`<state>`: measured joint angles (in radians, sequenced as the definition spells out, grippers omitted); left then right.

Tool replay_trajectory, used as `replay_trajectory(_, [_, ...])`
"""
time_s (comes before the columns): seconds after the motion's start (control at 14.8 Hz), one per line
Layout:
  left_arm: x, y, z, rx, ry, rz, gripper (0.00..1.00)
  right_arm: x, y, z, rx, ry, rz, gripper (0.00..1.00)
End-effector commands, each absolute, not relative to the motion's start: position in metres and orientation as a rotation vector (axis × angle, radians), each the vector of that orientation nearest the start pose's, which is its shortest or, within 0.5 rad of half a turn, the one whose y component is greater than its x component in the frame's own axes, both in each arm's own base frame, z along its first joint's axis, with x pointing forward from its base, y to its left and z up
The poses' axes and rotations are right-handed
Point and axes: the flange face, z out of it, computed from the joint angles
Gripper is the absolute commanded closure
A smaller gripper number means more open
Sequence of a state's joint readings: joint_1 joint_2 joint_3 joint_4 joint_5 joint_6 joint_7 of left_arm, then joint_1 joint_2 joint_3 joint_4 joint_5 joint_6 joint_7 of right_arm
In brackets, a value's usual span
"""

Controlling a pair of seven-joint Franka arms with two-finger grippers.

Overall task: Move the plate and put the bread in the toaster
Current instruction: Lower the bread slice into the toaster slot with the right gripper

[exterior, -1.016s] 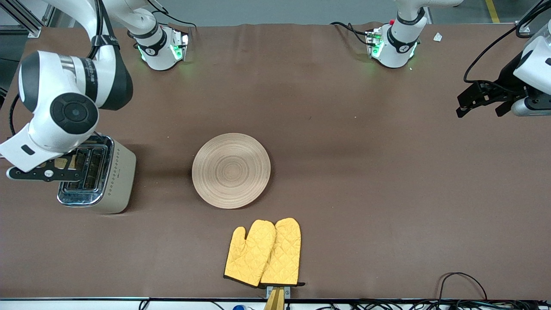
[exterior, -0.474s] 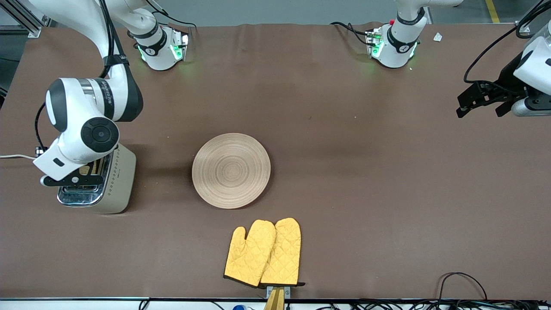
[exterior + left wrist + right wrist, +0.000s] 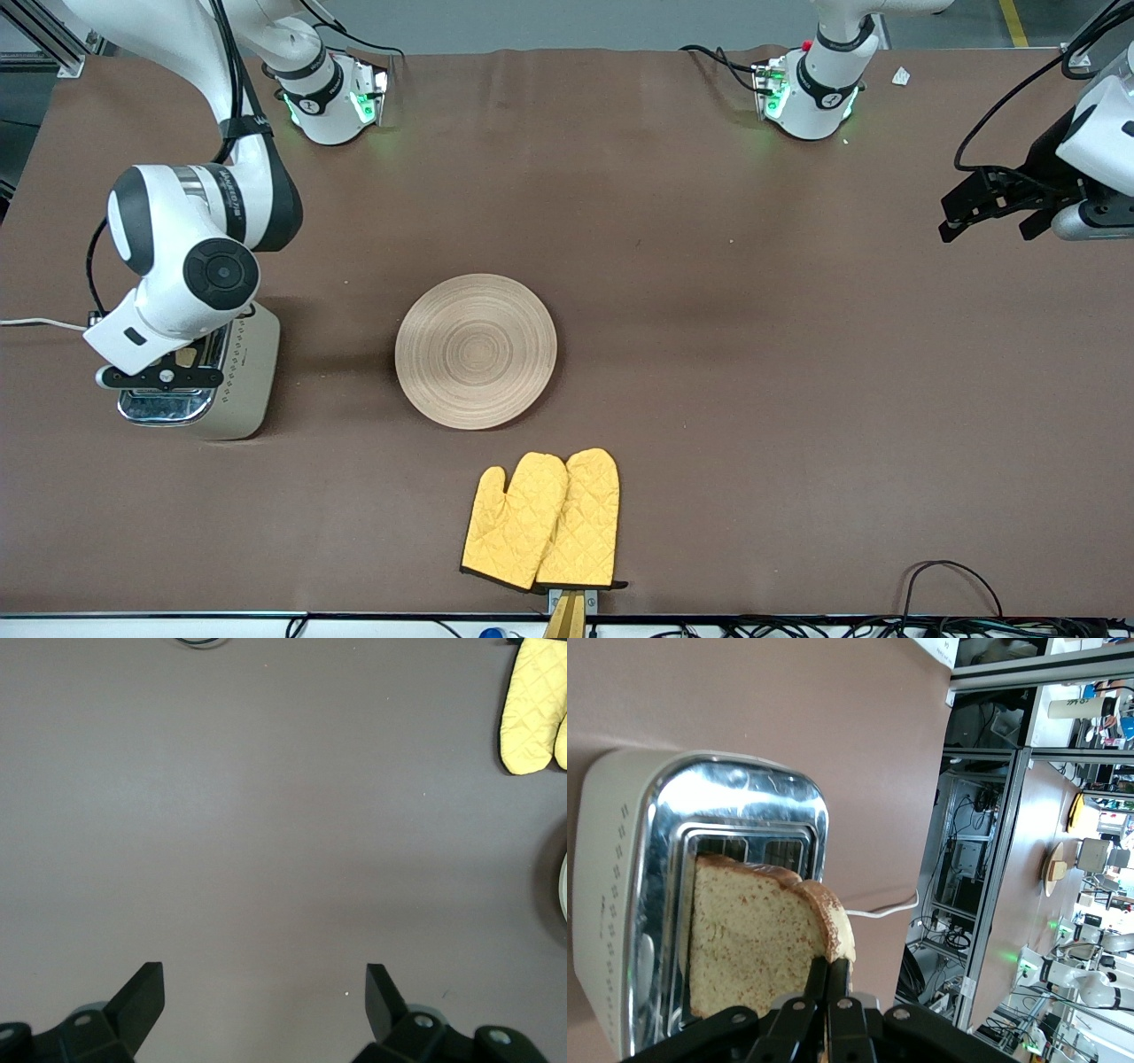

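Looking down from the front, we see the right pincer [image 3: 159, 377] directly over the toaster [image 3: 232, 377], which stands on the desk [image 3: 753, 399] at the right arm's end. A sliver of bread [image 3: 185, 356] shows under that pincer, above the chrome top. The plate [image 3: 476, 351] lies flat and bare toward the middle of the desk, well apart from that pincer, with a pair of yellow oven mitts [image 3: 542, 520] nearer the camera than the plate. The left pincer [image 3: 988, 213] waits in the air over the left arm's end of the desk.

From the left wrist, we see the left pincer [image 3: 266, 1001] spread wide with nothing between its fingers, only bare desk below, and the oven mitts [image 3: 534, 704] well off from it.

From the right wrist, the right pincer [image 3: 828, 979] is clamped tight on the crust edge of the bread [image 3: 757, 939], the slice standing upright and partly down in a slot of the toaster [image 3: 620, 895].
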<state>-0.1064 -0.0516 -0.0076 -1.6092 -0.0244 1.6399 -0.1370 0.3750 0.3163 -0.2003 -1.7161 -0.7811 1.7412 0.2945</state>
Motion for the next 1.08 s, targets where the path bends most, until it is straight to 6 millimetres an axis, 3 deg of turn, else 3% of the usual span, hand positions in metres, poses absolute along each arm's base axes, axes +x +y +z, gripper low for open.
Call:
replay_trajectory(0.0, [0.541,-0.063,0.644,-3.179,-0.025,-0.118,0.00,0.631,0.057,0.401,2.246,0.145,-0.048,1.00])
replay_trajectory(0.14, [0.541,-0.062,0.644,-3.179,-0.028,-0.118,0.00,0.632,0.052,0.396,2.248,0.140,-0.055,0.98])
replay_trajectory(0.2, [0.541,-0.063,0.644,-3.180,-0.028,-0.118,0.00,0.632,0.043,0.393,2.265,0.106,-0.065,0.85])
replay_trajectory(0.27, [0.541,-0.063,0.644,-3.180,-0.028,-0.118,0.00,0.634,0.035,0.388,2.282,0.065,-0.061,0.68])
replay_trajectory(0.34, [0.541,-0.063,0.644,-3.180,-0.028,-0.118,0.00,0.635,0.033,0.385,2.344,0.024,-0.071,0.35])
replay_trajectory(0.41, [0.541,-0.063,0.644,-3.180,-0.028,-0.118,0.00,0.636,0.030,0.385,2.410,-0.015,-0.071,0.11])
replay_trajectory(0.47, [0.541,-0.063,0.644,-3.180,-0.028,-0.118,0.00,0.641,0.032,0.395,2.474,-0.059,-0.053,0.00])
replay_trajectory(0.61, [0.541,-0.063,0.644,-3.180,-0.028,-0.118,0.00,0.648,0.044,0.422,2.610,-0.147,-0.020,0.00])
replay_trajectory(0.74, [0.541,-0.063,0.644,-3.180,-0.028,-0.118,0.00,0.649,0.051,0.470,2.754,-0.268,-0.004,0.00])
replay_trajectory(0.88, [0.541,-0.063,0.644,-3.180,-0.028,-0.118,0.00,0.647,0.040,0.516,2.897,-0.373,-0.033,0.00])
replay_trajectory(1.02, [0.541,-0.063,0.644,-3.180,-0.028,-0.118,0.00,0.646,0.024,0.563,3.001,-0.416,0.045,0.00])
